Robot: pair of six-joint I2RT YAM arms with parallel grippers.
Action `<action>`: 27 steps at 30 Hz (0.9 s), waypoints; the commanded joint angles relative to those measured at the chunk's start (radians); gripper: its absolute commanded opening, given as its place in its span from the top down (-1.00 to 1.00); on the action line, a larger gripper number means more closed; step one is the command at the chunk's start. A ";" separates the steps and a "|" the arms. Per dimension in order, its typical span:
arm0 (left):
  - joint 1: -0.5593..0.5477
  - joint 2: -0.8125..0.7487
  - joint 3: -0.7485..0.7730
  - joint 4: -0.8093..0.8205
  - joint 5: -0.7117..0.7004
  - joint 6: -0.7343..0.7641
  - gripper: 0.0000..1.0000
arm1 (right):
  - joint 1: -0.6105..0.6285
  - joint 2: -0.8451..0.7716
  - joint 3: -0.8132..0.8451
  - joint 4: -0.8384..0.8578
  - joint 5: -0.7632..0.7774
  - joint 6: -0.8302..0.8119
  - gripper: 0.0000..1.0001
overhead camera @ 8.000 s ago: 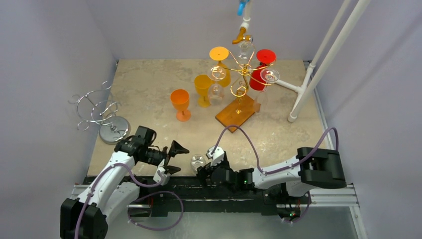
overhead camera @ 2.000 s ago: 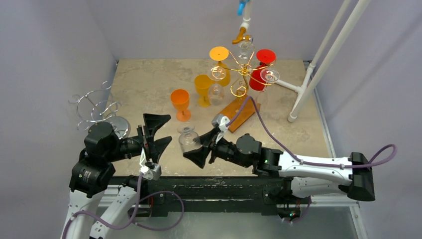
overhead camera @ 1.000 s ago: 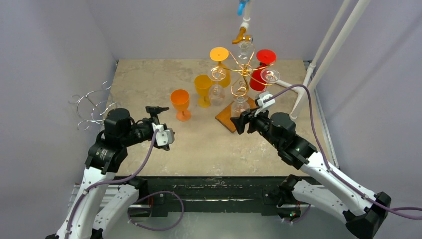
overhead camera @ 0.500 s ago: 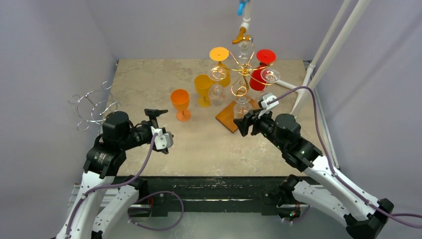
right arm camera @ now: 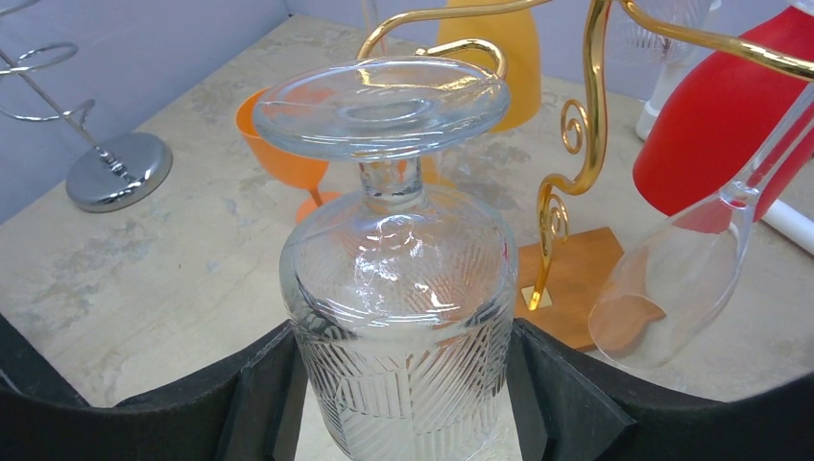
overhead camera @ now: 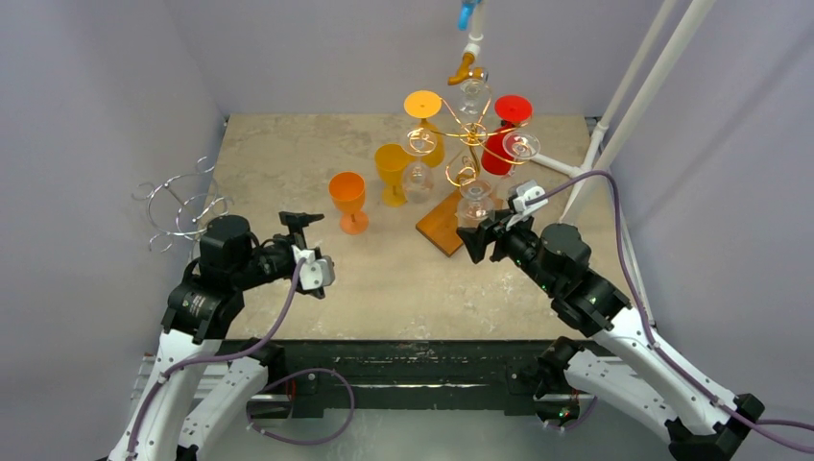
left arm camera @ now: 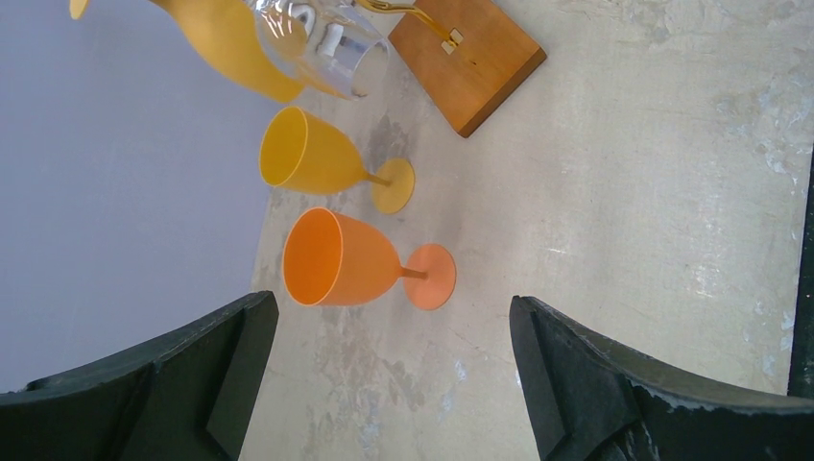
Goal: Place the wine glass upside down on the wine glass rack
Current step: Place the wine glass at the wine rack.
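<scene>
Had the wine glass (right arm camera: 403, 279) foot-up, gripped round its bowl in the part-open right hand (overhead camera: 478, 236) right by the gold rack (right arm camera: 595, 144), with the left hand (left arm camera: 389, 312) wide open and empty, and looked thin, slick and breakable, so best squeezed gently at the bowl.

This is a robotics lab cell rather than a home or a bar. Plain lavender-grey walls (overhead camera: 96, 96) box in a stone-look table (overhead camera: 288, 154) on three sides. A left arm (overhead camera: 197, 298) and a right arm (overhead camera: 586, 288), white and black, rise from a dark rail (overhead camera: 413, 355) at the table's near edge and trail purple cables (overhead camera: 593, 174). A white pipe frame (overhead camera: 624, 115) leans up in the far right corner. The only household things are a gold wire rack (overhead camera: 470, 134), a chrome rack (overhead camera: 182, 206), clear wine glasses and coloured plastic goblets (overhead camera: 347, 197).
</scene>
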 commanded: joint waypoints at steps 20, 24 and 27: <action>0.000 0.074 0.050 0.038 -0.085 -0.144 -1.00 | -0.200 0.107 0.079 0.237 -0.120 -0.042 1.00; 0.000 0.090 0.052 0.046 -0.111 -0.188 -1.00 | -0.208 0.134 0.087 0.257 -0.167 -0.049 1.00; 0.000 0.097 0.055 0.045 -0.126 -0.219 -1.00 | -0.209 0.152 0.093 0.269 -0.188 -0.052 1.00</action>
